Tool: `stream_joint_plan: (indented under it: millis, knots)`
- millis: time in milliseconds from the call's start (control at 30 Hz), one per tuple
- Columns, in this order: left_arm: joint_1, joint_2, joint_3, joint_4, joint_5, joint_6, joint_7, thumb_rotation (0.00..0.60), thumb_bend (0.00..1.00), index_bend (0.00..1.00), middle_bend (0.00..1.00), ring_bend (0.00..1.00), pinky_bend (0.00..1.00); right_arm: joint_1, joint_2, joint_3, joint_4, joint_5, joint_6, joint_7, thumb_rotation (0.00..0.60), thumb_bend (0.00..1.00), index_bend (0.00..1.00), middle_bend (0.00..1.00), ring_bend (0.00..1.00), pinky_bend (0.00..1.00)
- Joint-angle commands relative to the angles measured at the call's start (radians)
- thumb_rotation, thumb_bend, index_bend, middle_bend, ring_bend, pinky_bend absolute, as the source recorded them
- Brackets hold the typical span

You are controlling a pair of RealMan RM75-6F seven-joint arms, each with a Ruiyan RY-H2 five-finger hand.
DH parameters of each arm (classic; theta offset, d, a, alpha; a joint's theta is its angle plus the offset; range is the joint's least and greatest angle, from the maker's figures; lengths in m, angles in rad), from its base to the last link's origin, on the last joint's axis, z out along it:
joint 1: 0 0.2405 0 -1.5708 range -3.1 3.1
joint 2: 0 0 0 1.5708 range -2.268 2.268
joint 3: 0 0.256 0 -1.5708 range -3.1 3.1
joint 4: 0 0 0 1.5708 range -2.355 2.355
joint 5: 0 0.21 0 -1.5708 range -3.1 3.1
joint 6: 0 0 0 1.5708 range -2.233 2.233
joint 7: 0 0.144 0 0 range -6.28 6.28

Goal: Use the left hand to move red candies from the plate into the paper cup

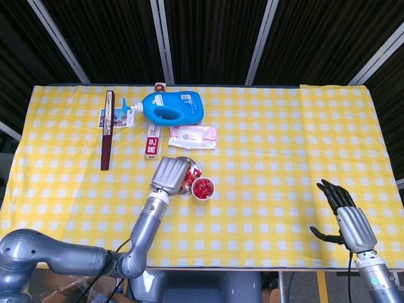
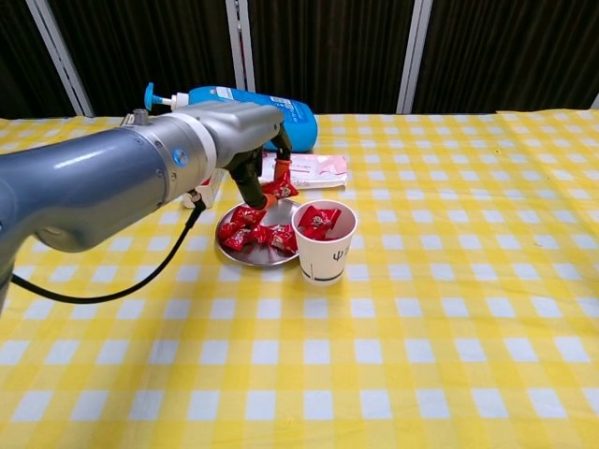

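Two hands in view. Left hand [image 2: 251, 154] above plate [image 2: 227, 245], pinching red candy [image 2: 280, 187] between fingertips; in head view hand [image 1: 170, 175] hides most of plate and held candy. Several red candies [image 2: 253, 232] on plate, exact count unclear. Paper cup [image 2: 325, 241] upright, touching plate's right edge, more red candy inside. Right hand [image 1: 349, 218] at near right table edge, fingers spread, holding nothing; absent from chest view. Blue pump bottle [image 1: 172, 106] lying at far side, partly hidden behind left arm in chest view.
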Motion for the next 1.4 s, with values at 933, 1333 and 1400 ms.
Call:
stream_joint_plan:
  millis: [933, 1333, 1400]
  knots:
    - [-0.076, -0.062, -0.029, 0.068, -0.032, -0.034, -0.002, 0.6, 0.2, 0.41, 0.9, 0.98, 1.0, 0.001, -0.001, -0.001, 0.001, -0.004, 0.0, 0.004, 0.6, 0.28, 0.0, 0.0, 0.0, 0.0]
    - [-0.041, 0.025, -0.019, -0.008, -0.049, -0.037, -0.03, 0.6, 0.23, 0.14, 0.72, 0.88, 0.99, 0.002, -0.001, 0.0, 0.001, -0.002, -0.001, 0.003, 0.6, 0.28, 0.0, 0.0, 0.0, 0.0]
    - [-0.035, 0.042, -0.019, -0.019, -0.058, -0.04, -0.035, 0.6, 0.25, 0.13, 0.71, 0.88, 0.99, 0.001, -0.001, 0.0, 0.001, -0.002, 0.0, 0.002, 0.6, 0.28, 0.0, 0.0, 0.0, 0.0]
